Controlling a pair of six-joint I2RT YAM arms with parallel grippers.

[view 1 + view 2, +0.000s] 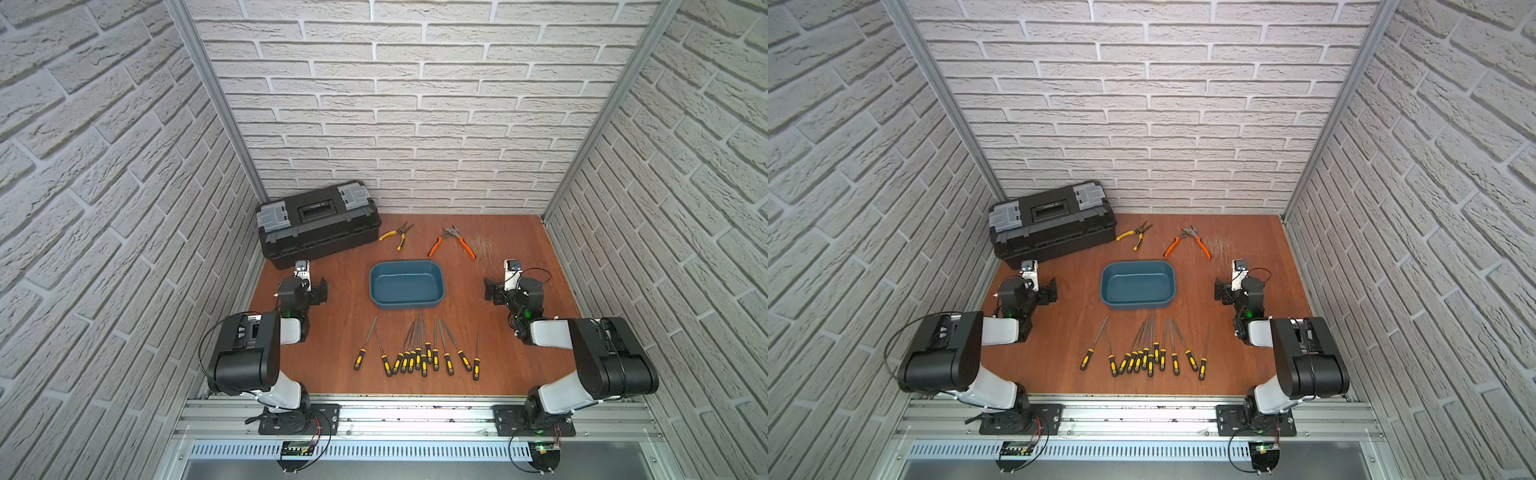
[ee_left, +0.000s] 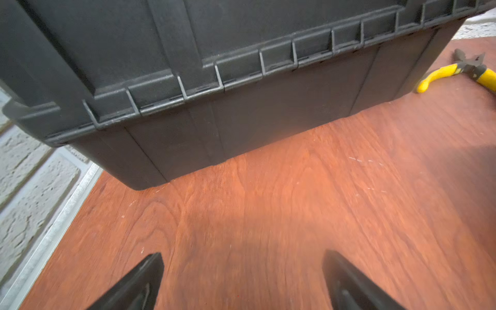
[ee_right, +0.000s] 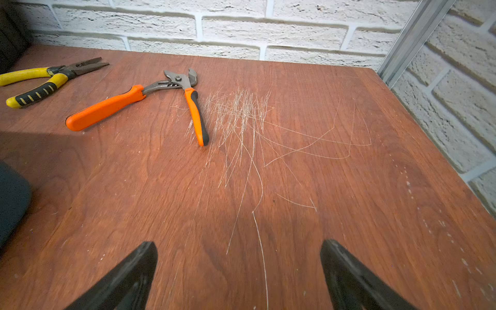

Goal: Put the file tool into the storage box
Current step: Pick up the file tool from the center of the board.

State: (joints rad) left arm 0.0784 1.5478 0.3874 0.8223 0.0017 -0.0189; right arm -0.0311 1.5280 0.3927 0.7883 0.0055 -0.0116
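Nearest, files (image 1: pixel 418 358) fanned on the table (image 1: pixel 498 365), middle ones overlapped and hard to count; just past, storage box (image 1: pixel 405 284) between folded arms (image 1: pixel 245 357), left gripper (image 2: pixel 243 257) and right gripper (image 3: pixel 239 245) both spread wide, holding nothing; farthest, toolbox (image 2: pixel 188 80) cut off in left wrist view.

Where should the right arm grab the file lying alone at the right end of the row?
By its black-and-yellow handle, from straight above, jaws across it. The file lies flat on the table, and the handle is its thickest part, clear of the neighbouring files.
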